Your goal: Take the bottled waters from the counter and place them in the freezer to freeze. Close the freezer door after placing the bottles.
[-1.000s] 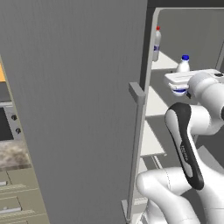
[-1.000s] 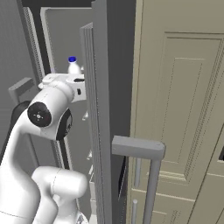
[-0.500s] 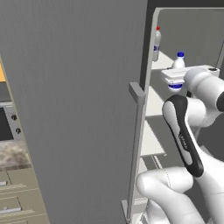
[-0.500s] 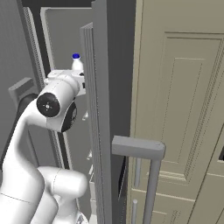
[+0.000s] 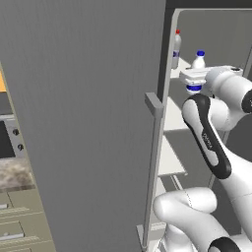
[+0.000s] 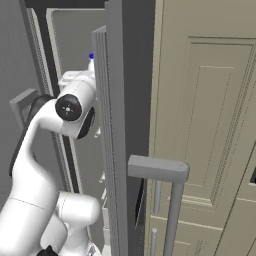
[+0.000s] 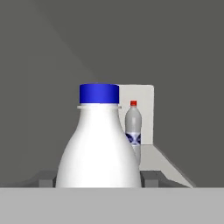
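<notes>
Inspection finds the arm reaching into the open freezer (image 5: pixel 216 29) with the blue-capped bottle (image 5: pixel 198 61) carried at the pincer (image 7: pixel 99 186), high up near an upper white shelf (image 5: pixel 173 106). In the hand view this bottle fills the middle ground directly above the finger tips, whose dark pads show at either side of its base, so you appear to be grasping it; actual contact is hidden, and I judge it held rather than confirm it. The red-capped bottle (image 7: pixel 133 131) already stands upright deeper inside, towards the back corner of its shelf (image 7: pixel 159 159), well apart from the one in hand. Your step, as I judge it, is setting the second bottle down. Keep it vertical, bring its base flat onto the shelf surface before you release, and place it in from the front edge so it cannot tip out. Leave a gap to the red-capped bottle; a knock could topple it. Withdraw straight back along the approach line, clear of the shelf lip. The freezer door (image 5: pixel 83 118) stands wide open to the arm's right with its bar handle (image 5: pixel 153 162) at the near edge; closing it remains outstanding. No worktop detail relevant to the bottles is visible.
</notes>
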